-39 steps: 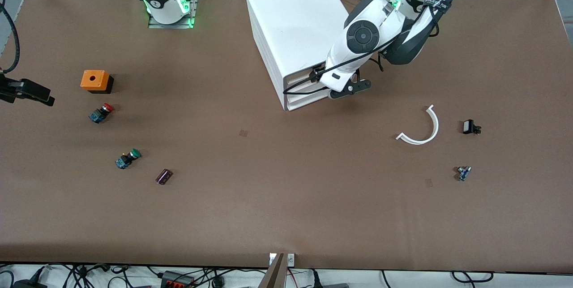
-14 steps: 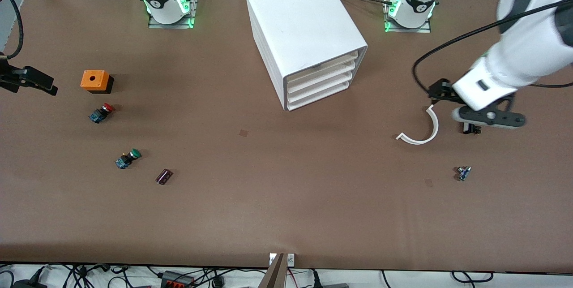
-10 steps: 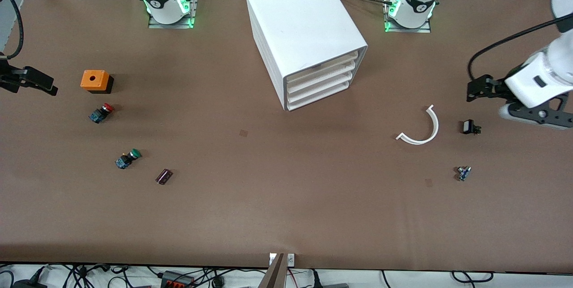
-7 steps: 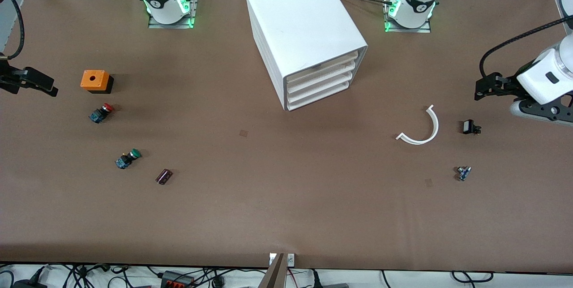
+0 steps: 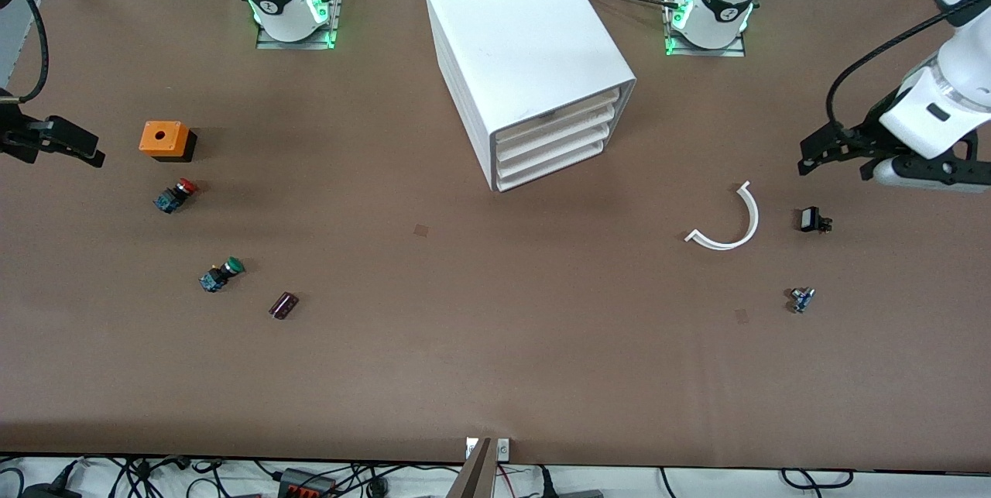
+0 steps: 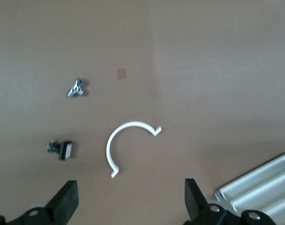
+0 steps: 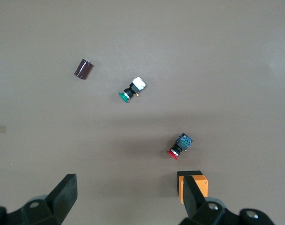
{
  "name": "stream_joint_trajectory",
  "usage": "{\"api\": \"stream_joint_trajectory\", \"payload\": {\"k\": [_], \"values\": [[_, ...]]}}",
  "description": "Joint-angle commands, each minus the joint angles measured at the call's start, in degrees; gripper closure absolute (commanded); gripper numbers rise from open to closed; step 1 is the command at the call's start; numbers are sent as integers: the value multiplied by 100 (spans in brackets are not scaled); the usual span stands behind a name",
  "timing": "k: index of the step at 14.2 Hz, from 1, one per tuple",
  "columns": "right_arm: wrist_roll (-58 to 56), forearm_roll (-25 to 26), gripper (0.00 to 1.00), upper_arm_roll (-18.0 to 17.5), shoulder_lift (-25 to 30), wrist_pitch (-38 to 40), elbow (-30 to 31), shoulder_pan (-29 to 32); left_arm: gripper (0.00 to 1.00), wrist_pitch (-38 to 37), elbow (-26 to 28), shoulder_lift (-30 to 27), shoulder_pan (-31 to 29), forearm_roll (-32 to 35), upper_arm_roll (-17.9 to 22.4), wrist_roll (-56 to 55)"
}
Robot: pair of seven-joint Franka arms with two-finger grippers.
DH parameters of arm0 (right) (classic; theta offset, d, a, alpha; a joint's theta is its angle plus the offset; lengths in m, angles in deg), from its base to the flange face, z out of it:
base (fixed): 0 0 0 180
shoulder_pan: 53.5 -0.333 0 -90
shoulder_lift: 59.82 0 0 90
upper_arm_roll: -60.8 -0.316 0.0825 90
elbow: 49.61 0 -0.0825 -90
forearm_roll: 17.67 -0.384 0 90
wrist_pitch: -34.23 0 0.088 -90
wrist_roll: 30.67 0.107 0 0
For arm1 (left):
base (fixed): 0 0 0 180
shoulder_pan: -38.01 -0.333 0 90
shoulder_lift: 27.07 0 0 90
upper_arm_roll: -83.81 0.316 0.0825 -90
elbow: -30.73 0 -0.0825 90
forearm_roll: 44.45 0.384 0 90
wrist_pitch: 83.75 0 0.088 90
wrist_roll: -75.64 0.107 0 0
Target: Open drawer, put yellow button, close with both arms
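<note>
The white cabinet [image 5: 526, 41] stands mid-table between the arm bases. Its uppermost drawer [image 5: 556, 118] sits flush with the three lower ones, and a corner of the drawer fronts shows in the left wrist view [image 6: 261, 185]. The yellow button is not visible in any view. My left gripper [image 5: 822, 149] is open and empty, up over the table toward the left arm's end, near a white arc [image 5: 732, 221]; it also shows in the left wrist view [image 6: 130, 206]. My right gripper [image 5: 73, 145] is open and empty over the right arm's end; it also shows in the right wrist view [image 7: 129, 197].
Toward the right arm's end lie an orange box [image 5: 164, 139], a red-capped button [image 5: 175, 194], a green-capped button [image 5: 221, 274] and a dark cylinder [image 5: 283, 305]. Near the white arc lie a small black part [image 5: 813, 220] and a small metal part [image 5: 801, 299].
My left gripper left the front of the cabinet's drawers and swung out to the left arm's end of the table. The right gripper barely moved.
</note>
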Motion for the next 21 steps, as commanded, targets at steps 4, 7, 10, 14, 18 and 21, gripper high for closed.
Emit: {"api": "stream_joint_trajectory", "payload": {"k": [4,7,10,14,18,21], "values": [[21,58,0,-5,109,-13,125,20,0,-736,-340,-92,125,444,-217,-8],[12,49,0,4,109,57,143,20,0,-736,-359,-100,125,453,-235,-16],[12,49,0,-5,100,101,143,12,0,-763,-359,-100,116,453,-235,-25],[4,49,0,-5,136,180,125,-6,0,-763,-359,-91,90,453,-235,-25],[4,58,0,-5,144,180,125,-6,0,-771,-359,-100,98,453,-244,-25],[4,58,0,-5,162,189,134,-6,0,-815,-359,-100,98,453,-244,-25]]}}
